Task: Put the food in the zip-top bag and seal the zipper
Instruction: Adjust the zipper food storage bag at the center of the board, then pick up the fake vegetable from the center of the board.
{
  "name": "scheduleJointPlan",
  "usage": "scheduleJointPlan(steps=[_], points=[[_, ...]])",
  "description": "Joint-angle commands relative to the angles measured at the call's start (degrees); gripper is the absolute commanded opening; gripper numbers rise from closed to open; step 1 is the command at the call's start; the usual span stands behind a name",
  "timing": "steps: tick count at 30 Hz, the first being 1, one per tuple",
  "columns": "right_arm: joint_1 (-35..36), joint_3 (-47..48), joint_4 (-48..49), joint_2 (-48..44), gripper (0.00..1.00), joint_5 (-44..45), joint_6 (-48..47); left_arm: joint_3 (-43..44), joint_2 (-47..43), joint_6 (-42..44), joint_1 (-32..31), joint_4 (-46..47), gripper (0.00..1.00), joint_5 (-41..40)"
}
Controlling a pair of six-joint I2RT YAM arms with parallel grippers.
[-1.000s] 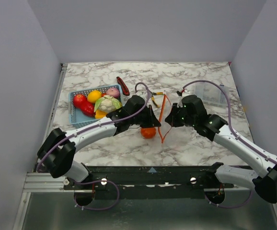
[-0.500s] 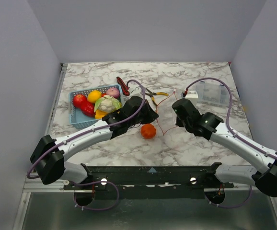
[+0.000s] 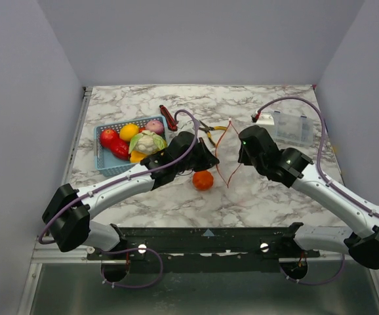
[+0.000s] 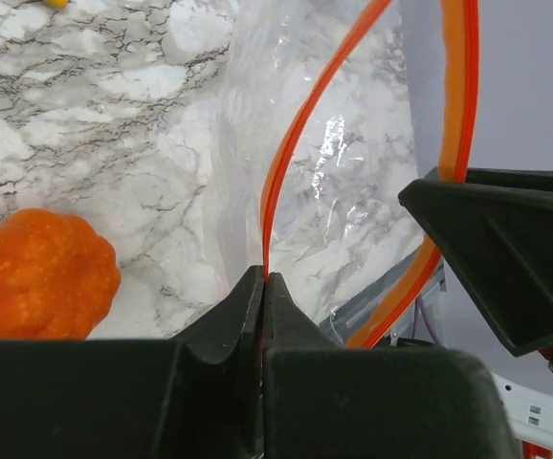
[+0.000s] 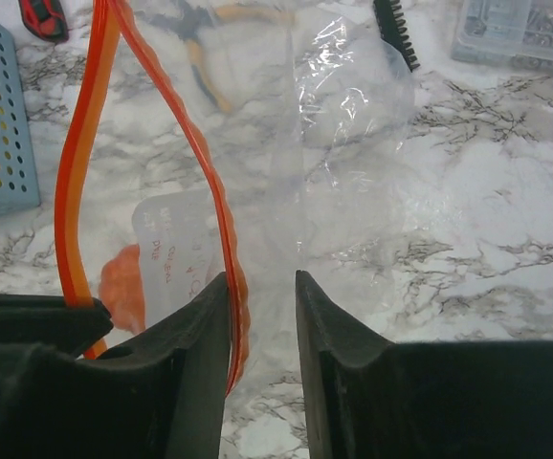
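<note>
zipper (image 4: 283,158) spread wider | left pincer (image 4: 263,279) clamps it — right pincer (image 5: 260,282) straddles

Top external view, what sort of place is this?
Likely a robot test booth, not a kitchen: plain grey walls enclose the marble-pattern table, the left arm and right arm mount on a rail, glossy toy food fills a blue basket.

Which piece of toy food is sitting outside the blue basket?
The round orange one, alone on the marble table beside the clear bag; all the others lie in the blue basket.
</note>
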Motion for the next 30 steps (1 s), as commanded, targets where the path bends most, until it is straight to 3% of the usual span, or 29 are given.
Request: scheduleJointPlan(steps=[1, 3, 4, 10, 17, 26, 30], points=[[0.3, 2.7, -1.2, 2.3, 0.24, 3.0, -2.6, -0.4, -0.7, -0.9, 0.3, 0.8, 0.0, 1.7], [0.2, 3.3, -3.3, 2.9, 0.04, 6.8, -2.6, -0.3, -0.9, -1.2, 0.5, -0.4, 0.0, 1.1], [0.3, 3.2, -4.4, 3.1, 0.0, 8.7, -2.5, -0.5, -1.0, -1.6, 0.9, -0.9, 0.0, 1.0], [0.3, 1.4, -7.0, -0.4, 0.0, 20.7, -3.8, -2.0, 1.7, -1.3, 3.7, 0.4, 0.0, 6.8], [0.3, -1.2, -1.0, -4.0, 0.0, 8.8, -11.2, 1.0, 5.2, 0.6, 0.5, 2.0, 0.01, 10.0], [0.3, -5.8, -2.2, -4.1, 0.0, 3.1, -11.2, -1.2, 1.9, 5.4, 0.8, 3.6, 0.74, 14.2], [0.2, -7.0, -2.0, -4.0, 0.0, 0.9, -11.7, -2.7, -2.3, 10.2, 2.0, 0.9, 0.93, 15.1]])
